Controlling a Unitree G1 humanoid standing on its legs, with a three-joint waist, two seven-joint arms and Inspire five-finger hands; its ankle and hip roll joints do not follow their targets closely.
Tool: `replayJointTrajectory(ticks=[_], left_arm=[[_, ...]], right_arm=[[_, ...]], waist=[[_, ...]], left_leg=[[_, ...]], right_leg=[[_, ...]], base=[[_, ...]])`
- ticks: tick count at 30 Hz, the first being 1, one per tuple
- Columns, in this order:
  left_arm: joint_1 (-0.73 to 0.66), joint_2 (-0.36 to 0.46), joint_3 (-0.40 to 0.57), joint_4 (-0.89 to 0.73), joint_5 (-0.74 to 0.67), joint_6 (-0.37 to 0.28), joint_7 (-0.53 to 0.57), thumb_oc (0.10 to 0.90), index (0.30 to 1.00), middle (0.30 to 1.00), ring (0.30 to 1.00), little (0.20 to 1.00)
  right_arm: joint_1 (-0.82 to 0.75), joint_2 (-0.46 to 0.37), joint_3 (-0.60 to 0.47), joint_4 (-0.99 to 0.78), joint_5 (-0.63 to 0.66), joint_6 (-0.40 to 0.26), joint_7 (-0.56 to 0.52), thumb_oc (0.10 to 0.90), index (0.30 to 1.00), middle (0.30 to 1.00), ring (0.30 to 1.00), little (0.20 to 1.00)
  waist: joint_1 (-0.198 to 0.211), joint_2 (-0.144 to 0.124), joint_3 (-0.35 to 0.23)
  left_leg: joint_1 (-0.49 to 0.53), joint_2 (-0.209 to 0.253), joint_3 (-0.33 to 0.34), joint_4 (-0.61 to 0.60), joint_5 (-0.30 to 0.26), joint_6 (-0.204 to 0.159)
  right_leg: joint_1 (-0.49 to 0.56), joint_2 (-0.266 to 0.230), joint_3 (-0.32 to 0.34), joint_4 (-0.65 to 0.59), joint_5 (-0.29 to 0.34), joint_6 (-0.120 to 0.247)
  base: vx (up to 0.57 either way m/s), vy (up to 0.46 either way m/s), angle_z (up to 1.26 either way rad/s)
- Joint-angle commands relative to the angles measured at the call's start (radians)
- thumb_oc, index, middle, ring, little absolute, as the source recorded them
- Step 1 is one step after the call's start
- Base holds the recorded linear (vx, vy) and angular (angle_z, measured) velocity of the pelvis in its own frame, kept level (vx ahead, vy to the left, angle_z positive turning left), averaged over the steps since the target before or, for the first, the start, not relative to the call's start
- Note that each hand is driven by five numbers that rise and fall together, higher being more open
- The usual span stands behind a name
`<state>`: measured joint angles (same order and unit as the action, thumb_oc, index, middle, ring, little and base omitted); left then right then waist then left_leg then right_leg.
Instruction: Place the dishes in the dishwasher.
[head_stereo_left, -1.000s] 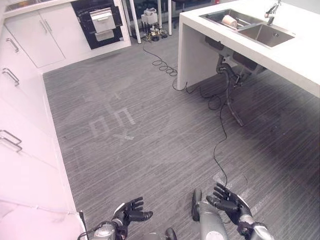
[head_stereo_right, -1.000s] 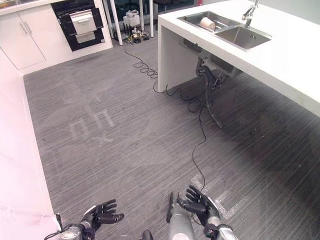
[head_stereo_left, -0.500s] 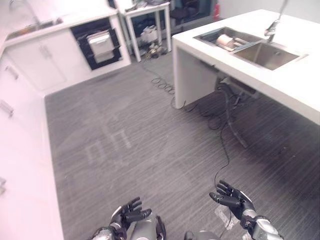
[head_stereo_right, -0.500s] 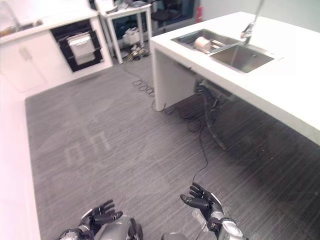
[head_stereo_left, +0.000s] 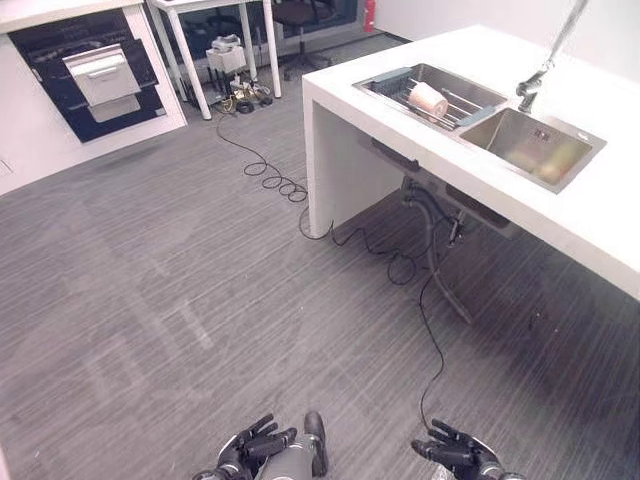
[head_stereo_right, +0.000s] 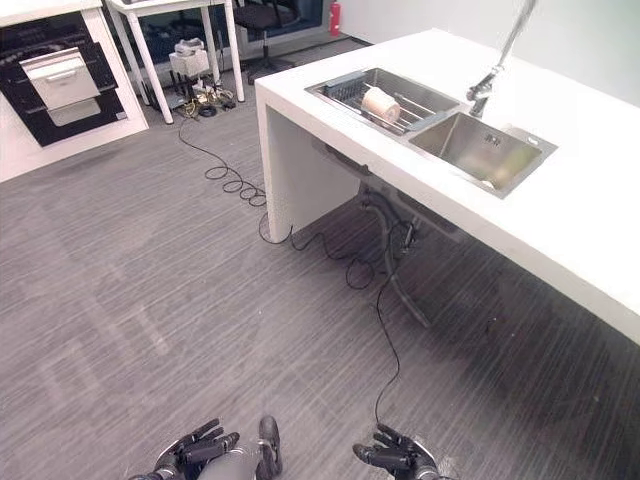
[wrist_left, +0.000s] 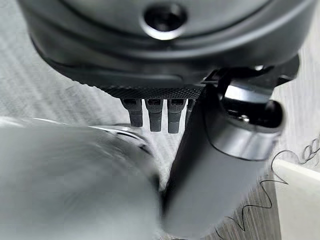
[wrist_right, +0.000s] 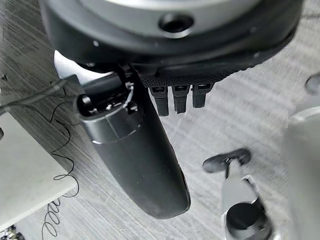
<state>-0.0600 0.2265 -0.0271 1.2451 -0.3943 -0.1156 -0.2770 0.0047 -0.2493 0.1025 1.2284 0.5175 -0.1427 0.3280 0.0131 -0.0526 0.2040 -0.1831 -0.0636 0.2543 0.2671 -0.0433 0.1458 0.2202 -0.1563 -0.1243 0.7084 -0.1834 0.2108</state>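
A grey striped floor (head_stereo_left: 200, 300) is seen across most of the scene. A white surface (head_stereo_left: 620, 230), shaped as an island, is taken as the landmark; it stands on the far right of the floor. A double sink (head_stereo_left: 480, 120) is set into this surface. In the sink's farther basin a wire rack is seen, and one dish, a pale cup (head_stereo_left: 429, 100) lying on its side, is seen on that rack. The nearer basin (head_stereo_left: 530, 150) is seen with nothing in it. A tap (head_stereo_left: 545, 60) is mounted at the far edge of the sink.

Well apart from the surface, across the floor to its far left, a dishwasher (head_stereo_left: 95, 75) is seen built into white cabinets, with a pale drawer front standing out from its dark opening. Between the dishwasher and the surface a white-legged table (head_stereo_left: 215, 40) is noted, with small items on the floor under it. A black cord (head_stereo_left: 265, 175) is traced over the floor from under that table to the base of the surface.

The left hand (head_stereo_left: 255, 447) and right hand (head_stereo_left: 455, 455) are seen low above the floor, well short of the surface. The fingers of both are spread loosely and nothing is held.
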Motion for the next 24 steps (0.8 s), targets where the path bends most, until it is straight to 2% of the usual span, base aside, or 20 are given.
replayJointTrajectory(ticks=[1, 2, 3, 4, 5, 7, 9, 10, 12, 14, 15, 16, 17, 18, 19, 20, 21, 22, 23, 24], left_arm=[[0.024, 0.041, -0.073, -0.053, 0.030, 0.006, 0.011, 0.800, 0.900, 0.900, 0.900, 0.900], [0.016, 0.042, -0.076, -0.048, 0.000, 0.017, 0.013, 0.800, 0.900, 0.900, 0.900, 0.900], [0.015, 0.042, -0.076, -0.048, -0.005, 0.018, 0.011, 0.800, 0.900, 0.900, 0.900, 0.900], [0.011, 0.043, -0.074, -0.050, -0.019, 0.028, 0.001, 0.800, 0.900, 0.900, 0.900, 0.900], [0.006, 0.044, -0.074, -0.055, -0.005, 0.038, -0.009, 0.800, 0.900, 0.900, 0.900, 0.900], [0.000, 0.046, -0.083, -0.061, -0.001, 0.048, -0.007, 0.800, 0.900, 0.900, 0.900, 0.900], [0.003, 0.041, -0.084, -0.065, -0.014, 0.057, 0.010, 0.800, 0.900, 0.900, 0.900, 0.900], [0.003, 0.036, -0.084, -0.060, -0.028, 0.058, 0.019, 0.800, 0.900, 0.900, 0.900, 0.900], [0.009, 0.021, -0.080, -0.040, -0.037, 0.050, 0.023, 0.800, 0.900, 0.900, 0.900, 0.900], [0.021, 0.011, -0.077, -0.034, -0.026, 0.045, 0.031, 0.800, 0.900, 0.900, 0.900, 0.900], [0.028, 0.005, -0.076, -0.035, -0.018, 0.055, 0.040, 0.800, 0.900, 0.900, 0.900, 0.900], [0.030, 0.003, -0.074, -0.034, -0.018, 0.058, 0.041, 0.800, 0.900, 0.900, 0.900, 0.900], [0.041, -0.002, -0.066, -0.032, -0.032, 0.068, 0.044, 0.800, 0.900, 0.900, 0.900, 0.900], [0.050, -0.006, -0.056, -0.030, -0.042, 0.068, 0.042, 0.800, 0.900, 0.900, 0.900, 0.900], [0.057, -0.010, -0.046, -0.033, -0.047, 0.066, 0.041, 0.800, 0.900, 0.900, 0.900, 0.900], [0.062, -0.010, -0.041, -0.037, -0.053, 0.059, 0.037, 0.800, 0.900, 0.900, 0.900, 0.900], [0.063, -0.010, -0.040, -0.037, -0.054, 0.057, 0.035, 0.800, 0.900, 0.900, 0.900, 0.900], [0.065, -0.011, -0.031, -0.040, -0.053, 0.056, 0.031, 0.800, 0.900, 0.900, 0.900, 0.900], [0.065, -0.010, -0.025, -0.043, -0.048, 0.060, 0.027, 0.800, 0.900, 0.900, 0.900, 0.900], [0.062, -0.009, -0.023, -0.052, -0.032, 0.065, 0.020, 0.800, 0.900, 0.900, 0.900, 0.900]], right_arm=[[-0.029, -0.071, -0.024, -0.042, -0.001, -0.032, -0.009, 0.800, 0.900, 0.900, 0.900, 0.900], [-0.031, -0.075, -0.021, -0.029, -0.008, -0.049, -0.003, 0.800, 0.900, 0.900, 0.900, 0.900], [-0.031, -0.075, -0.020, -0.028, -0.008, -0.051, -0.003, 0.800, 0.900, 0.900, 0.900, 0.900], [-0.030, -0.078, -0.020, -0.023, -0.007, -0.065, 0.001, 0.800, 0.900, 0.900, 0.900, 0.900], [-0.022, -0.080, -0.027, -0.025, 0.003, -0.077, 0.001, 0.800, 0.900, 0.900, 0.900, 0.900], [-0.014, -0.081, -0.035, -0.031, 0.012, -0.082, 0.001, 0.800, 0.900, 0.900, 0.900, 0.900], [-0.006, -0.083, -0.055, -0.034, -0.003, -0.090, 0.026, 0.800, 0.900, 0.900, 0.900, 0.900], [-0.004, -0.082, -0.065, -0.030, -0.019, -0.096, 0.035, 0.800, 0.900, 0.900, 0.900, 0.900], [0.003, -0.076, -0.082, -0.020, -0.035, -0.106, 0.044, 0.800, 0.900, 0.900, 0.900, 0.900], [0.009, -0.073, -0.080, -0.021, -0.022, -0.105, 0.041, 0.800, 0.900, 0.900, 0.900, 0.900], [0.011, -0.072, -0.078, -0.023, -0.011, -0.096, 0.030, 0.800, 0.900, 0.900, 0.900, 0.900], [0.010, -0.072, -0.078, -0.020, -0.008, -0.094, 0.027, 0.800, 0.900, 0.900, 0.900, 0.900], [0.008, -0.072, -0.075, -0.011, -0.017, -0.095, 0.019, 0.800, 0.900, 0.900, 0.900, 0.900], [0.005, -0.075, -0.071, -0.004, -0.038, -0.098, 0.024, 0.800, 0.900, 0.900, 0.900, 0.900], [0.001, -0.079, -0.066, -0.001, -0.056, -0.105, 0.032, 0.800, 0.900, 0.900, 0.900, 0.900], [-0.005, -0.086, -0.061, 0.001, -0.069, -0.112, 0.042, 0.800, 0.900, 0.900, 0.900, 0.900], [-0.006, -0.088, -0.060, 0.001, -0.071, -0.114, 0.044, 0.800, 0.900, 0.900, 0.900, 0.900], [-0.009, -0.091, -0.055, -0.004, -0.079, -0.115, 0.043, 0.800, 0.900, 0.900, 0.900, 0.900], [-0.012, -0.094, -0.050, -0.011, -0.076, -0.112, 0.040, 0.800, 0.900, 0.900, 0.900, 0.900], [-0.019, -0.103, -0.042, -0.017, -0.043, -0.114, 0.033, 0.800, 0.900, 0.900, 0.900, 0.900]], waist=[[-0.012, 0.105, 0.011], [-0.034, 0.120, 0.023], [-0.037, 0.120, 0.025], [-0.064, 0.130, 0.037], [-0.095, 0.130, 0.048], [-0.115, 0.122, 0.052], [-0.122, 0.096, 0.060], [-0.122, 0.094, 0.063], [-0.119, 0.101, 0.061], [-0.121, 0.101, 0.057], [-0.134, 0.092, 0.049], [-0.137, 0.092, 0.046], [-0.142, 0.096, 0.038], [-0.133, 0.106, 0.033], [-0.125, 0.101, 0.031], [-0.118, 0.083, 0.028], [-0.117, 0.083, 0.028], [-0.112, 0.083, 0.028], [-0.103, 0.071, 0.029], [-0.078, 0.063, 0.043]], left_leg=[[0.013, 0.056, -0.047, 0.033, -0.113, -0.051], [0.051, 0.057, -0.053, 0.033, -0.132, -0.043], [0.055, 0.055, -0.053, 0.033, -0.134, -0.042], [0.095, 0.052, -0.069, 0.033, -0.155, -0.045], [0.132, 0.037, -0.092, 0.033, -0.185, -0.046], [0.155, 0.029, -0.104, 0.033, -0.212, -0.053], [0.205, 0.027, -0.098, 0.033, -0.276, -0.078], [0.222, 0.034, -0.092, 0.033, -0.292, -0.089], [0.252, 0.042, -0.084, 0.033, -0.326, -0.099], [0.276, 0.043, -0.076, 0.033, -0.345, -0.100], [0.284, 0.033, -0.078, 0.033, -0.328, -0.101], [0.292, 0.032, -0.080, 0.033, -0.327, -0.101], [0.329, 0.043, -0.063, 0.033, -0.321, -0.112], [0.376, 0.061, -0.048, 0.033, -0.277, -0.133], [0.401, 0.068, -0.034, 0.033, -0.188, -0.165], [0.401, 0.067, -0.022, 0.056, -0.082, -0.192], [0.397, 0.070, -0.023, 0.065, -0.072, -0.197], [0.379, 0.083, -0.030, 0.143, -0.017, -0.222], [0.328, 0.106, -0.020, 0.245, 0.023, -0.234], [0.195, 0.166, -0.023, 0.428, 0.008, -0.241]], right_leg=[[-0.191, 0.075, -0.034, 0.192, 0.323, -0.009], [-0.268, 0.066, -0.057, 0.215, 0.288, -0.029], [-0.276, 0.064, -0.059, 0.218, 0.283, -0.031], [-0.354, 0.076, -0.091, 0.163, 0.239, -0.052], [-0.432, 0.070, -0.123, 0.062, 0.227, -0.060], [-0.459, 0.052, -0.163, -0.092, 0.240, -0.066], [-0.493, -0.004, -0.241, -0.372, 0.261, -0.033], [-0.513, -0.027, -0.269, -0.408, 0.272, -0.026], [-0.528, -0.054, -0.285, -0.408, 0.274, -0.024], [-0.507, -0.049, -0.276, -0.408, 0.246, -0.039], [-0.500, -0.041, -0.260, -0.408, 0.240, -0.068], [-0.495, -0.034, -0.250, -0.408, 0.237, -0.071], [-0.467, -0.007, -0.231, -0.408, 0.205, -0.098], [-0.430, 0.020, -0.226, -0.408, 0.156, -0.109], [-0.404, 0.031, -0.226, -0.408, 0.122, -0.128], [-0.390, 0.028, -0.226, -0.408, 0.106, -0.153], [-0.386, 0.031, -0.225, -0.408, 0.101, -0.156], [-0.367, 0.047, -0.227, -0.408, 0.079, -0.174], [-0.345, 0.050, -0.225, -0.408, 0.058, -0.192], [-0.284, 0.072, -0.211, -0.408, 0.002, -0.214]], base=[[0.37, 0.236, 0.37], [0.27, 0.150, 0.14], [0.30, 0.075, -0.10], [0.33, -0.027, -0.06], [0.42, -0.077, 0.04], [0.36, -0.127, 0.37], [0.46, -0.211, 0.67], [0.34, -0.180, 0.25], [0.39, -0.174, -0.12], [0.41, -0.228, -0.20], [0.29, -0.197, -0.33], [0.44, -0.259, -0.40], [0.49, -0.195, -0.11], [0.58, -0.267, -0.01], [0.43, -0.253, 0.09], [0.26, -0.211, 0.08], [0.23, -0.209, 0.04], [0.18, -0.194, -0.13], [0.31, -0.352, -0.66], [0.26, -0.310, -0.95]])
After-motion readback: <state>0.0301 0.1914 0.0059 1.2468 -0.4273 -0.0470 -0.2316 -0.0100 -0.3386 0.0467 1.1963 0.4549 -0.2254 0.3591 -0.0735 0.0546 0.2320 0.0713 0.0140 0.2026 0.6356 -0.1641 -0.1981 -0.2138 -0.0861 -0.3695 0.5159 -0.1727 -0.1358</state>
